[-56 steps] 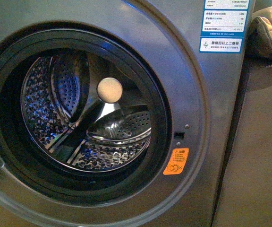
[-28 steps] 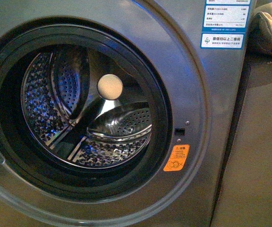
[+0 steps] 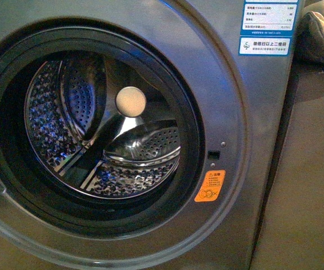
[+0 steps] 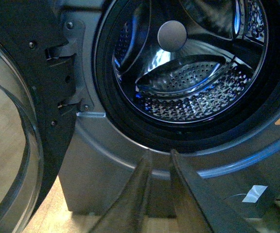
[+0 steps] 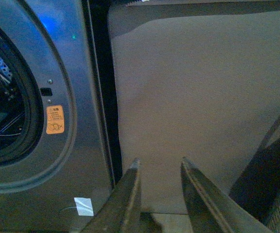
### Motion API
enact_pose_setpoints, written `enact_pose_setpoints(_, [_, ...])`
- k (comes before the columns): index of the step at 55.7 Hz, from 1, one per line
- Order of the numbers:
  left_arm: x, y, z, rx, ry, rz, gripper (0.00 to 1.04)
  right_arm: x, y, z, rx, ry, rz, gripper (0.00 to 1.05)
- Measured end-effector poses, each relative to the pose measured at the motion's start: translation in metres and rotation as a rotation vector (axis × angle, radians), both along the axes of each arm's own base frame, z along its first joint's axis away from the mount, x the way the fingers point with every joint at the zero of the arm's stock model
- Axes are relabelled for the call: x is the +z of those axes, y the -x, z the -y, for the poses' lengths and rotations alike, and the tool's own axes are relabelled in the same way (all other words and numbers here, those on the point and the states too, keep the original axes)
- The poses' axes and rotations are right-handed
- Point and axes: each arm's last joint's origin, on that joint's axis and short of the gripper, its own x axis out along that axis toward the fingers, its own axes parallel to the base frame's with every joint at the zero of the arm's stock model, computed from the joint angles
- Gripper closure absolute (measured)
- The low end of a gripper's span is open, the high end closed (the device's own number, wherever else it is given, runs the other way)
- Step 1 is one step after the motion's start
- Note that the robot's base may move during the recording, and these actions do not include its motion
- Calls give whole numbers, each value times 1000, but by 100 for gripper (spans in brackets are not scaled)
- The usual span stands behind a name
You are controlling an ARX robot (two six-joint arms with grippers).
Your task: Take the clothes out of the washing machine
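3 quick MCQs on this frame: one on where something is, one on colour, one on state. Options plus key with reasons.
1. Where is the orange sticker on the washing machine?
A. on the front panel, to the lower right of the porthole
B. inside the drum
C. on the open door

2. What colour is the round cap at the back of the drum?
A. orange
B. pale cream
C. bright green

3. In what state is the door?
A. shut over the porthole
B. swung open to the side
C. removed from its hinge

Key: 1 A, the front view shows it on the grey panel just outside the black rim. 2 B, it shows pale against the steel in the front view. 3 B, the left wrist view shows the glass door hanging beside the open porthole, on its hinge.
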Motion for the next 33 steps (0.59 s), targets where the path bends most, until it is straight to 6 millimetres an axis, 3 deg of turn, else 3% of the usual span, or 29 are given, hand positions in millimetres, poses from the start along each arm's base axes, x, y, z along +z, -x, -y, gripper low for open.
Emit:
enact_pose_setpoints(22, [0, 0, 0, 0, 0, 0, 18, 0, 0, 0, 0, 0, 0, 9])
enact_pose_setpoints(26, [0, 0, 0, 0, -1, 0, 6, 0, 0, 0, 0, -1, 0, 7])
enact_pose_setpoints(33, [0, 0, 0, 0, -2, 0, 7, 0, 0, 0, 0, 0, 0, 7])
